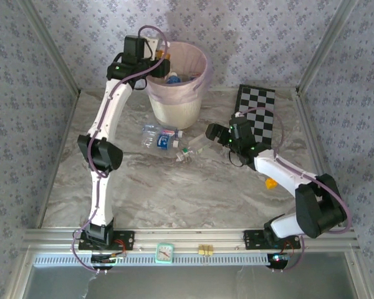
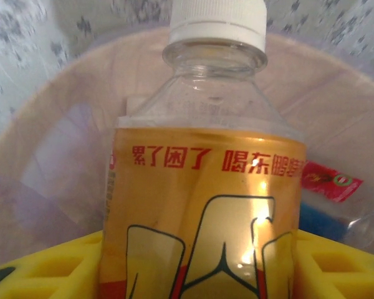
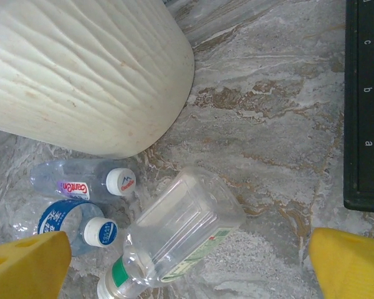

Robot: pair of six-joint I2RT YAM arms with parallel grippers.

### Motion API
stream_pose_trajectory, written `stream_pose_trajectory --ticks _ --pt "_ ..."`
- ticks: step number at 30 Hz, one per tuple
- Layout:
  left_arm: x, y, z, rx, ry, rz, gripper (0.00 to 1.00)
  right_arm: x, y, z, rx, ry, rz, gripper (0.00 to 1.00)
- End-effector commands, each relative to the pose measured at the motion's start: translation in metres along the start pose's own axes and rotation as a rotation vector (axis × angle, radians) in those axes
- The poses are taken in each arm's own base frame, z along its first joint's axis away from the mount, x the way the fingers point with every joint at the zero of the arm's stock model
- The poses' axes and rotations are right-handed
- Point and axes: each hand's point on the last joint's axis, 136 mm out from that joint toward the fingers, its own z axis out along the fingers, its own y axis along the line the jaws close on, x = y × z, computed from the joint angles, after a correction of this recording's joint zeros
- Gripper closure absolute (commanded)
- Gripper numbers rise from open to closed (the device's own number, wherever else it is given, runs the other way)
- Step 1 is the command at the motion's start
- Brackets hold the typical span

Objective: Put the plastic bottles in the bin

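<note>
Gripping from both sides, the yellow waffle-moulded fingers (image 2: 43,274) of the left hand (image 2: 199,271) are pressed against the orange-labelled bottle (image 2: 206,187). It is held over the open mouth of the bin (image 1: 174,109), its cap pointing away from the hand. The bottle is of clear plastic with a ribbed white screw cap (image 2: 217,25). Red characters, 累了困了 and 喝东鹏, are printed across its glossy orange-gold label. Beneath it, inside the translucent pink bag (image 2: 43,187), a red label scrap and something blue can be made out.

The right hand (image 3: 188,265) is spread wide, with nothing held between its fingers. It is hung over a clear square-shouldered bottle (image 3: 181,230) with a green-and-white label, which lies on its side on the table (image 3: 268,93). Just beside this bottle lie two more, both white-capped. One (image 3: 62,180) is marked "Ganten" in red, and the other (image 3: 59,221) is wrapped in a blue label whose print is too small to read.

All three lie close to the foot of the bin, whose cream wall is finely ribbed. The table is marbled in grey and brown. At its right lies a flat checkerboard (image 3: 361,124), lettered c, b, a along its black border.
</note>
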Motion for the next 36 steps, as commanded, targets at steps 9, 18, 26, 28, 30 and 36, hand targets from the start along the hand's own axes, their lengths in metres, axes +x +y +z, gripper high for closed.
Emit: stream_pose_trajectory --ticks 9,18,26,28,30,36 --pt "-0.031 -0.02 -0.032 0.079 -0.08 -0.029 0.15 -0.005 -0.009 -0.018 0.037 -0.025 0.019 0.0" --pt "-0.053 -0.074 -0.092 0.141 -0.177 0.069 0.04 0.005 -0.011 -0.031 0.088 -0.009 0.034 0.0" --pt "-0.021 -0.096 -0.133 0.184 -0.273 0.03 0.01 0.024 -0.01 -0.033 0.099 0.041 0.075 0.0" --pt "-0.006 -0.09 -0.142 0.175 -0.302 -0.018 0.0 0.032 -0.007 -0.03 0.093 0.053 0.082 0.0" --pt "0.012 -0.081 -0.148 0.15 -0.317 -0.057 0.0 0.039 -0.005 -0.026 0.086 0.065 0.091 0.0" --pt "0.072 -0.05 -0.15 0.039 -0.32 -0.163 0.0 0.061 0.006 -0.006 0.081 0.117 0.118 0.0"
